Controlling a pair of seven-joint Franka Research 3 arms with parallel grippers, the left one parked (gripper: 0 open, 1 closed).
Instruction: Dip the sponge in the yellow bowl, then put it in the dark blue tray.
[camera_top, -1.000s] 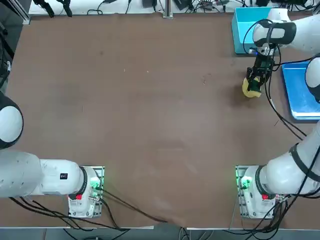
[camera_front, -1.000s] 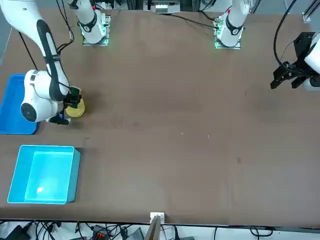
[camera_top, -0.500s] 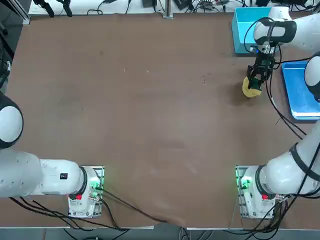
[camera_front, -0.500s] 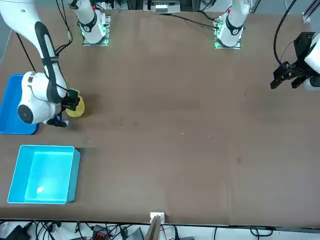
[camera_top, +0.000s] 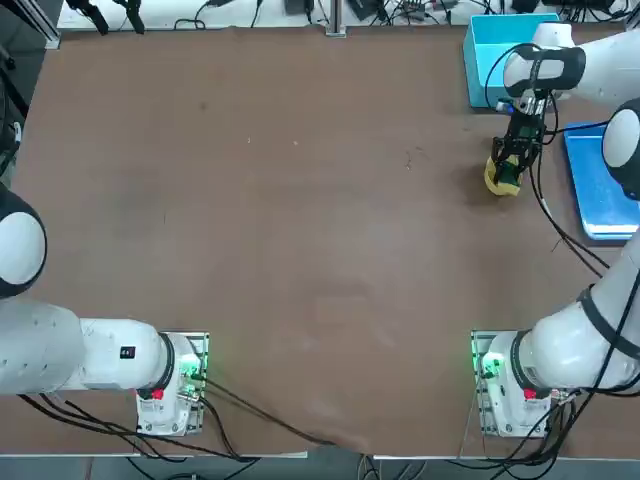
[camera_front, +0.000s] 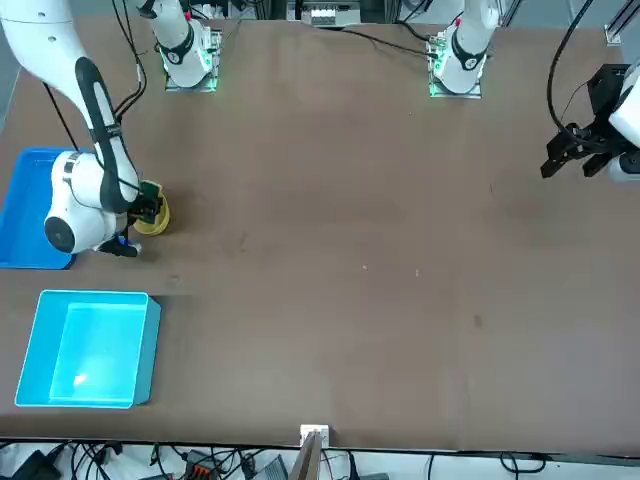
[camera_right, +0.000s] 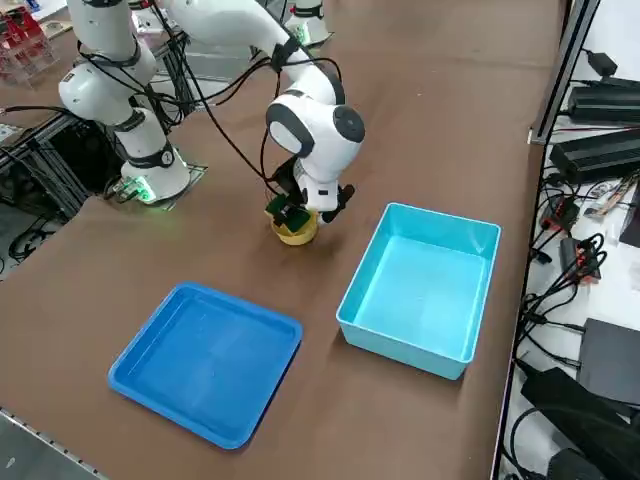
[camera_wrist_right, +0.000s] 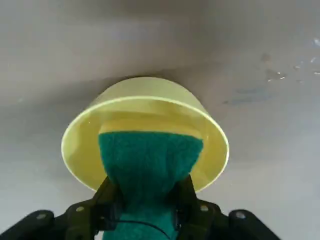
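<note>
The right end effector (camera_wrist_right: 150, 192) is over the yellow bowl (camera_wrist_right: 210, 150), its 2 fingers pinching the sponge (camera_wrist_right: 150, 155) between them. The sponge's green face shows plainly in the wrist view, and its far end reaches in past the bowl's rim, with the yellow foam layer toward the bowl's inner wall. Whether it touches the bottom of the bowl cannot be told. The bowl stands on the counter (camera_right: 420, 120). In the right side view, 2 blue containers lie near the bowl: the dark blue tray (camera_right: 210, 360), flat and low-rimmed, apart from the bowl, and the light blue box (camera_right: 425, 285), deeper, also apart from the bowl. Nothing can be seen inside either container.
</note>
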